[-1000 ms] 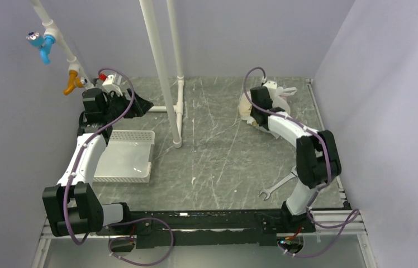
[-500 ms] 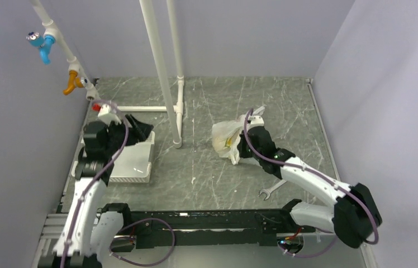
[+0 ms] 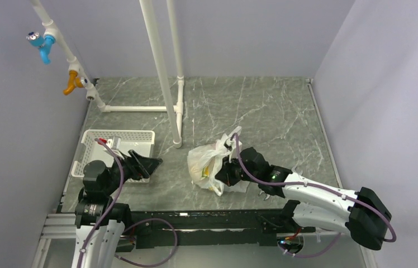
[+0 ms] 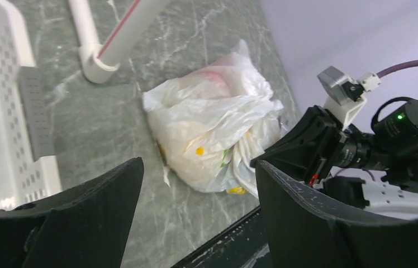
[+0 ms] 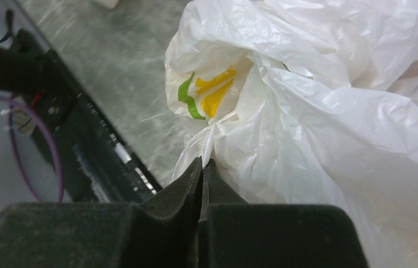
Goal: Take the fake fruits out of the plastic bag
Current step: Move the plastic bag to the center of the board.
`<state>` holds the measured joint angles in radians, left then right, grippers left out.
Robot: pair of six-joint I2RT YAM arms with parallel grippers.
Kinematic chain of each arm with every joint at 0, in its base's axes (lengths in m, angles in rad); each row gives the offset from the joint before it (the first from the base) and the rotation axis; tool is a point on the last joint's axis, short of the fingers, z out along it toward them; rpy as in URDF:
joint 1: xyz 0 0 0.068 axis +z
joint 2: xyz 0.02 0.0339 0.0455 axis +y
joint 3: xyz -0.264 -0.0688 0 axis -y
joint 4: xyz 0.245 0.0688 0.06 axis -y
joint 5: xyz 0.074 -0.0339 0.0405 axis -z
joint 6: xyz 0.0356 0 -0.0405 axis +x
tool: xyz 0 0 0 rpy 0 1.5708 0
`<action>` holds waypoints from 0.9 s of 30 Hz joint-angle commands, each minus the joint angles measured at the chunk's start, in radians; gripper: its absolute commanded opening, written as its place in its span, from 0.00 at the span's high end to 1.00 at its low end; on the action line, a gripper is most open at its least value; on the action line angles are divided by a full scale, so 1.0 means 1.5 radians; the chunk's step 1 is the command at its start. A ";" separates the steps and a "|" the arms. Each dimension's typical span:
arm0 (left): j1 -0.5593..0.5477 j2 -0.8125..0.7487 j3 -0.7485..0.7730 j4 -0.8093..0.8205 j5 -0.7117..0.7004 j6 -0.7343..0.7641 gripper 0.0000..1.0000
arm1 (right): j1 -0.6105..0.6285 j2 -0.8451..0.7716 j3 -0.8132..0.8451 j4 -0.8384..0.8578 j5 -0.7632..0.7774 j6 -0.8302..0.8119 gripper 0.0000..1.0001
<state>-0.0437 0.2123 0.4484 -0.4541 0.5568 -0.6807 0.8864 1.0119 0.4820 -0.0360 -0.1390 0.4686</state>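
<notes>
Right gripper point(image 5: 202, 164) is clenching a fold at the 5 o'clock edge of the bag point(image 3: 202, 158), probably anchoring it. Left gripper point(image 3: 150, 165) is hanging released and empty, facing 3 o'clock toward the bag, likely readying to reach in. Fruits point(image 3: 215, 166) are sitting inside, near centre of the table point(image 3: 274, 111), tinting the plastic.

The bag point(image 3: 204, 162) is thin, translucent white plastic film, crinkled all over and faintly shiny on its folds, printed with yellow and green marks. The table point(image 3: 274, 111) has a grey, marble-patterned top with white veins and a dull sheen; the tray point(image 3: 128, 135) is rigid white perforated plastic, and the pipes point(image 3: 159, 72) are smooth white plastic. The left hand point(image 4: 198, 164) and right hand point(image 5: 202, 167) are matt black with a fine grainy texture, while the arm shells point(image 3: 318, 194) are smooth, glossy white.
</notes>
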 commanded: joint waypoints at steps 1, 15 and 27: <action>-0.031 -0.015 0.020 0.019 0.031 -0.012 0.19 | 0.060 -0.019 0.005 0.040 -0.025 0.005 0.94; -0.576 0.301 0.166 0.075 -0.428 0.122 0.18 | 0.109 -0.018 0.027 -0.015 0.033 0.027 0.75; -0.630 0.572 0.341 0.062 -0.421 0.280 0.13 | 0.110 -0.218 0.149 -0.321 0.375 0.077 0.14</action>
<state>-0.9829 1.0176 0.8860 -0.3782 -0.0753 -0.3599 1.0489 0.7734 0.6216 -0.3653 0.1986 0.5476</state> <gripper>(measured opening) 0.846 0.839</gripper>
